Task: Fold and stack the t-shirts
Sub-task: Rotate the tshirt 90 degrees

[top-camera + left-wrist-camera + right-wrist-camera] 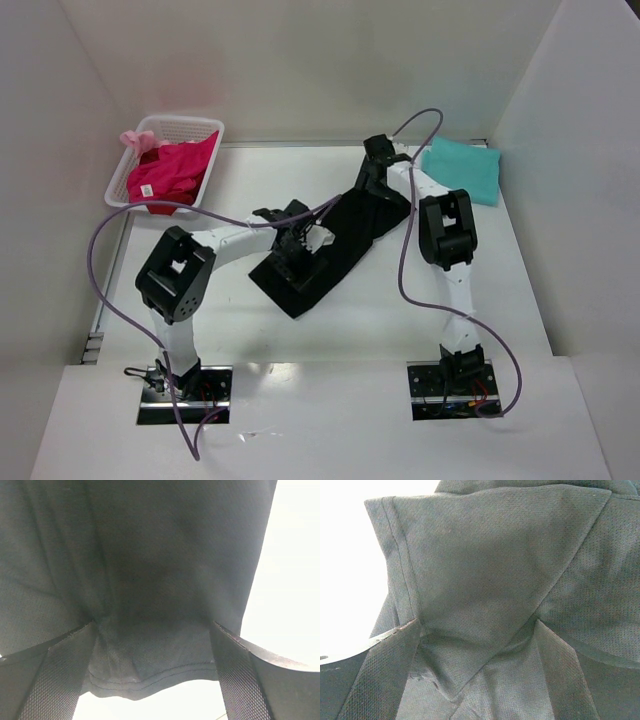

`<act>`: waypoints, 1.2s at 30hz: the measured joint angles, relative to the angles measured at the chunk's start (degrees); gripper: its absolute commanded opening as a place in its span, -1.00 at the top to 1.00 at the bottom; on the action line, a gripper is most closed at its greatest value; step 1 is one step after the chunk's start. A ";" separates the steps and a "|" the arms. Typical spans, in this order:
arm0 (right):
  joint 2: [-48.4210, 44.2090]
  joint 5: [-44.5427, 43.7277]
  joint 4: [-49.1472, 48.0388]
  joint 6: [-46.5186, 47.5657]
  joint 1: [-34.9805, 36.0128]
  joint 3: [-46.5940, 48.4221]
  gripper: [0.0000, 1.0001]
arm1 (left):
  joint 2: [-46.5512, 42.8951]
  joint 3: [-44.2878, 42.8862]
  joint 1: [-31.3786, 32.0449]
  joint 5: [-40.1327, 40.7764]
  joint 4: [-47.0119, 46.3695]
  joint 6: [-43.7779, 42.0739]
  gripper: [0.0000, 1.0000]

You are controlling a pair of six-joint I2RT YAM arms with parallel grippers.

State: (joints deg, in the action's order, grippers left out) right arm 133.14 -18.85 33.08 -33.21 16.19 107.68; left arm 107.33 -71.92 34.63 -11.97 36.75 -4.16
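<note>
Our left tool (300,240) and right tool (377,162) sit jaws-apart on the black shirt (335,255) — soft, limp, light — so we'd pinch its hemmed edges.

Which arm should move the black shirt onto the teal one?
Probably right: right fingers hang open over the black shirt's far end, beside the teal shirt. Left fingers are farther away.

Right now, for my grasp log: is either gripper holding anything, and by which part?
Nothing held: left gripper and right gripper both stand open over the black t-shirt, cloth between their jaws.
</note>
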 measured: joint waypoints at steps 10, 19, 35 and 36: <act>9.68 3.37 -0.81 3.82 1.14 15.69 -0.99 | -0.50 0.68 6.54 -1.07 0.24 1.44 -1.00; 12.52 7.45 -0.92 5.09 4.09 21.11 -0.99 | -0.50 0.68 7.34 -3.39 0.83 1.44 -1.00; 18.25 13.14 -1.36 6.23 6.25 30.42 -0.99 | -0.31 0.81 9.14 -6.43 0.52 2.69 -1.00; 18.58 13.86 -1.38 6.32 6.29 30.93 -0.99 | -0.26 0.79 9.33 -6.73 0.46 2.71 -1.00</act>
State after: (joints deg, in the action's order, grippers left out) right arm 151.72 -4.99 31.70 -26.89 22.48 138.61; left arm 107.07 -71.13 43.97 -18.70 37.21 -1.45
